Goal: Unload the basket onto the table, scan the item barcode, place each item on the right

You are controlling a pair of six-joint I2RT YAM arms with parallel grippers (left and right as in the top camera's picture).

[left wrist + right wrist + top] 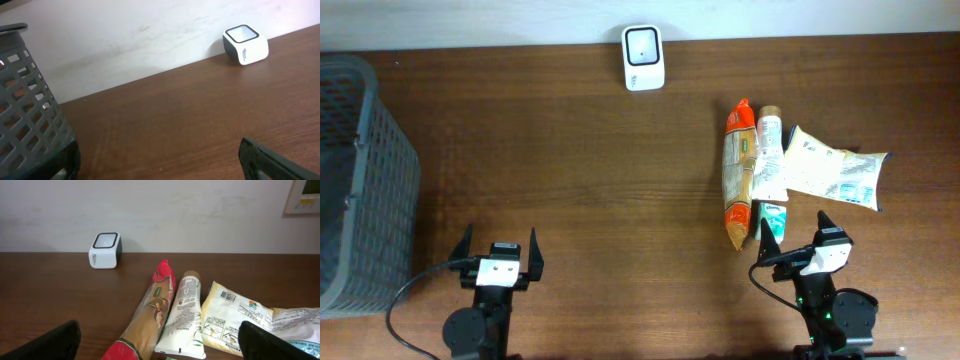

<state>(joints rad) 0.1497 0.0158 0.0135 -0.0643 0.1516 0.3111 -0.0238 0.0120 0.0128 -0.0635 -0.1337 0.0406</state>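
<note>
The white barcode scanner (643,57) stands at the table's back edge, its window facing up; it also shows as the scanner (245,44) in the left wrist view and the scanner (105,250) in the right wrist view. The items lie at right: an orange-red snack bag (737,175), a white tube (770,155) and a pale yellow pouch (835,170) with a printed barcode. My right gripper (794,226) is open just in front of them, with the bag (150,315), tube (184,315) and pouch (235,312) ahead of its jaws. My left gripper (500,240) is open over bare wood.
A grey mesh basket (360,180) fills the far left of the table, close to my left gripper (162,167). A small teal packet (774,218) lies at the tube's near end. A white wall runs behind the table.
</note>
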